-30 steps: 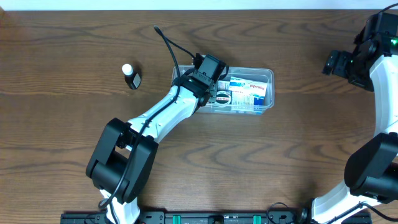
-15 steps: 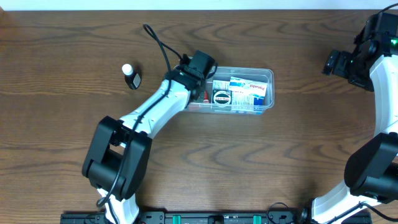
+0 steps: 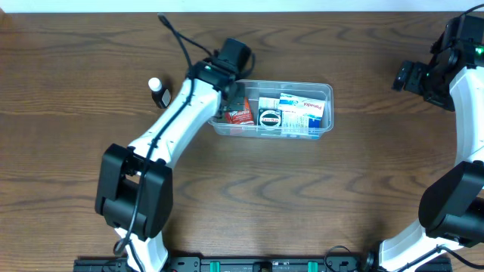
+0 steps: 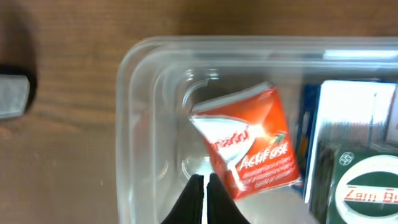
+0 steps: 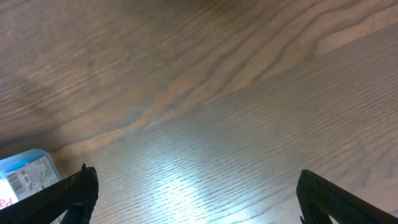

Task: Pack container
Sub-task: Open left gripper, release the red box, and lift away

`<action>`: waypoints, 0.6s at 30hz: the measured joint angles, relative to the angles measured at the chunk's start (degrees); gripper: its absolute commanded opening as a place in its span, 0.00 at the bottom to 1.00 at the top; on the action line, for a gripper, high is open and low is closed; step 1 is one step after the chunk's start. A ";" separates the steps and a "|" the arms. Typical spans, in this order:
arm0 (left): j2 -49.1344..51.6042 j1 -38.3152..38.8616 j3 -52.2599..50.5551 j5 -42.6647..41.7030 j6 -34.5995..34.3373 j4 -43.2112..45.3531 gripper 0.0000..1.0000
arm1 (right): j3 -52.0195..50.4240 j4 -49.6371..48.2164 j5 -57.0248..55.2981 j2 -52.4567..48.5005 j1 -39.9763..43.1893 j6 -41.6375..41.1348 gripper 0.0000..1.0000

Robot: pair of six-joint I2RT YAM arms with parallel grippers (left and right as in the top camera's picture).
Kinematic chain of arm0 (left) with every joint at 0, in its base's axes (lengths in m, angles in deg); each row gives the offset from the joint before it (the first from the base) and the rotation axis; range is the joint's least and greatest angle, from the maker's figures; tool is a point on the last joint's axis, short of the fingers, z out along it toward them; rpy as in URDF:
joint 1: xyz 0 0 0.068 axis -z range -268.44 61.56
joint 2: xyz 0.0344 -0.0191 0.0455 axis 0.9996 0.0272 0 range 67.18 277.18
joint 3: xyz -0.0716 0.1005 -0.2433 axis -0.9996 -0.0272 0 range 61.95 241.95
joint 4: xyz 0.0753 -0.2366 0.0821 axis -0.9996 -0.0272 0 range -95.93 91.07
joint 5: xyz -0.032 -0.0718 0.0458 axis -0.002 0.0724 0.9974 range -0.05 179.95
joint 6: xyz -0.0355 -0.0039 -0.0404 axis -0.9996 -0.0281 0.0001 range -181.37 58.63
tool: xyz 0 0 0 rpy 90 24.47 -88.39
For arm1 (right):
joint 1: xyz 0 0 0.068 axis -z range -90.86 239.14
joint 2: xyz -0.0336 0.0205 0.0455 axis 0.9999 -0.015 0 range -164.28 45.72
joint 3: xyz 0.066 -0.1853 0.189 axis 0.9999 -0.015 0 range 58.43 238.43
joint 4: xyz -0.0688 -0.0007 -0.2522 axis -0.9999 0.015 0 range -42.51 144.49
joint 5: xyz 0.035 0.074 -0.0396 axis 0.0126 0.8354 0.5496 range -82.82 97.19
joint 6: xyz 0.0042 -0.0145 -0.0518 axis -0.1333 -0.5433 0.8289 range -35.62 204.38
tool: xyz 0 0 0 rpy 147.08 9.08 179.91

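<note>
The clear plastic container (image 3: 327,89) lies at mid table. It holds a red ActiFast box (image 3: 240,115) at its left end, a square green box with a round white label (image 3: 270,117) and a blue-and-white Panadol box (image 3: 306,107). My left gripper (image 3: 229,97) is shut and empty just above the container's left end. In the left wrist view its fingertips (image 4: 204,186) are together over the container (image 4: 134,124) floor, beside the red box (image 4: 249,149). My right gripper (image 3: 404,75) is open and empty at the far right, with its fingers wide apart in the right wrist view (image 5: 199,199).
A small black bottle with a white cap (image 3: 159,92) stands on the table left of the container; it also shows in the left wrist view (image 4: 12,93). A corner of the container (image 5: 25,171) shows in the right wrist view. The wooden table (image 3: 302,196) extends all round.
My left gripper has drawn back to the left from over the container's middle, uncovering the red box lying in the left end. The right arm has not moved.
</note>
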 measured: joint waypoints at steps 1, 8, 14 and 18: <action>0.04 -0.72 0.11 -0.74 0.00 -1.07 0.05 | 0.00 0.02 0.00 0.00 0.00 0.00 0.99; 0.22 -3.54 1.38 -4.87 0.22 -3.67 0.06 | 0.00 0.02 0.02 0.00 0.00 0.00 1.00; 1.09 -2.32 1.51 -6.75 0.24 -3.67 0.06 | 0.00 0.02 0.02 0.00 0.00 0.00 0.99; 3.43 -2.25 1.60 -7.34 0.24 -3.74 0.06 | 0.00 0.02 0.02 0.00 0.00 0.00 0.99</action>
